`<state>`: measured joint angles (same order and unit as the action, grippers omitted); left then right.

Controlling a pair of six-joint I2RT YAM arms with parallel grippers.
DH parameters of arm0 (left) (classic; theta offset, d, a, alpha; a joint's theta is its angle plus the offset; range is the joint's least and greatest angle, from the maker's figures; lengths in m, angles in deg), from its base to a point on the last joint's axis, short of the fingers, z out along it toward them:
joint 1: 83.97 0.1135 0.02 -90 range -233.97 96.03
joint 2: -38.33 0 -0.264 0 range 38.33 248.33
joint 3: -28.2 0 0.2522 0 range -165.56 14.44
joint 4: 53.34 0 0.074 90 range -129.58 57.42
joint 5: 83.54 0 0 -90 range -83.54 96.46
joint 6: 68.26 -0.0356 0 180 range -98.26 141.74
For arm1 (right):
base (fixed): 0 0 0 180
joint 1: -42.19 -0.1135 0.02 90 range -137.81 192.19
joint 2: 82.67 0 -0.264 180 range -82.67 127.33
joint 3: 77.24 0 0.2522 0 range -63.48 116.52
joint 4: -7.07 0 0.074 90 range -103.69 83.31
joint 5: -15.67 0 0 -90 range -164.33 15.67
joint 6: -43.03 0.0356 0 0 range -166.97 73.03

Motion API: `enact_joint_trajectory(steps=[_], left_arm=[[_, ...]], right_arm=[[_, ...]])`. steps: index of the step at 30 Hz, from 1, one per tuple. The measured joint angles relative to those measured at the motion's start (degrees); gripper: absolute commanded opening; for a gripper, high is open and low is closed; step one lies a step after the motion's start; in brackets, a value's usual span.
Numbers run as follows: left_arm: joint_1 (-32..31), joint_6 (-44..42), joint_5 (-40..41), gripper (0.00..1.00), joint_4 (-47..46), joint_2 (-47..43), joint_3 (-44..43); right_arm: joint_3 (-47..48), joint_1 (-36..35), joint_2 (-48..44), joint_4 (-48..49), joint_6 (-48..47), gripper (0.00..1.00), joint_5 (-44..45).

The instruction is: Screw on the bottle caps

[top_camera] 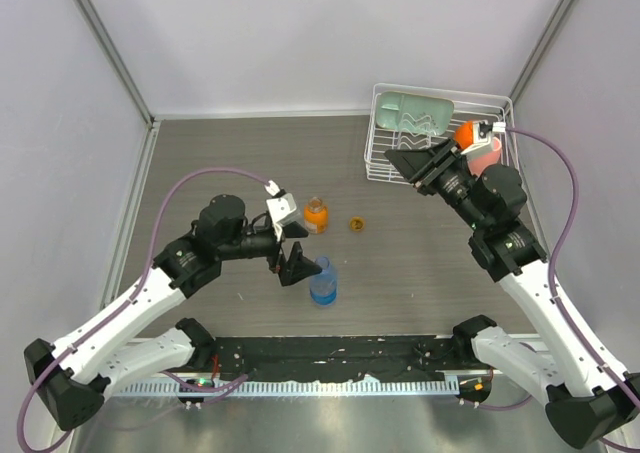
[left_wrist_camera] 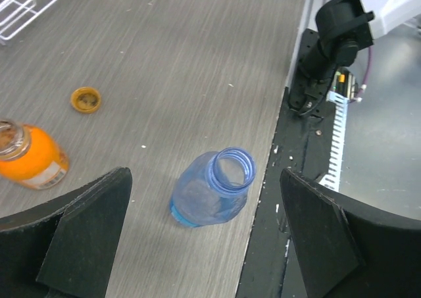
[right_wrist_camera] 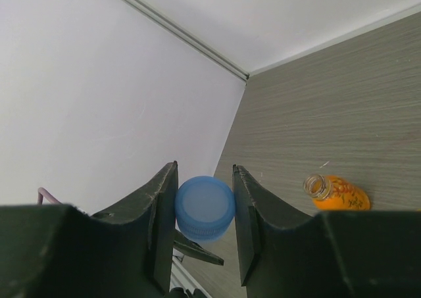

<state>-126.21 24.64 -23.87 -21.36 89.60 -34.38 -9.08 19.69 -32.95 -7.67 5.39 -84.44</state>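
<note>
Firmly clamped, blue cap (right_wrist_camera: 205,208) sat in right gripper (right_wrist_camera: 204,183), lower centre of wrist view. Loose orange cap (top_camera: 357,223) lay mid-frame, right of uncapped orange bottle (top_camera: 316,215). Uncapped clear bottle (top_camera: 323,281) stood below; left gripper (top_camera: 290,269) gaped wide beside it, seemingly not touching.

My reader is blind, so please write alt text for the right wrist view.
The right hand grips a blue cap. Beyond it, an uncapped orange bottle stands on the grey table, with a white wall at left.
</note>
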Motion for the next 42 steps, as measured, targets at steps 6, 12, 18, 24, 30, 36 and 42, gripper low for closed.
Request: enact_joint_trajectory(steps=[6, 12, 18, 24, 30, 36, 42], left_arm=[[0.0, 1.5, -5.1, 1.00, -2.4, 1.7, 1.5], [0.0, 1.6, -6.8, 1.00, -4.9, 4.5, 3.2], [-0.5, 1.6, -7.1, 0.91, -7.9, 8.8, 3.3], [-2.1, -1.1, -6.8, 0.55, -7.5, 12.8, 2.6], [-2.4, -9.6, -3.8, 0.30, 7.2, 22.4, -11.1], [-3.4, -17.2, 2.5, 0.28, 23.0, 32.1, -28.0], [-10.4, -23.0, 12.0, 0.22, 41.5, 47.9, -47.6]], right_arm=[[0.0, 0.0, -0.3, -1.4, -1.1, 0.19, 0.2], [-0.1, 0.0, -1.0, -2.2, -1.7, 0.20, 0.7], [-0.1, 0.0, -1.7, -2.5, -2.2, 0.19, 1.1], [-0.3, 0.0, -1.7, -2.8, -2.5, 0.19, 1.3], [-0.3, 0.0, -1.8, -3.8, -2.6, 0.20, 1.5], [-0.3, 0.0, -2.6, -5.0, -3.0, 0.19, 1.9], [-0.2, 0.0, -4.4, -7.4, -4.4, 0.20, 3.7]])
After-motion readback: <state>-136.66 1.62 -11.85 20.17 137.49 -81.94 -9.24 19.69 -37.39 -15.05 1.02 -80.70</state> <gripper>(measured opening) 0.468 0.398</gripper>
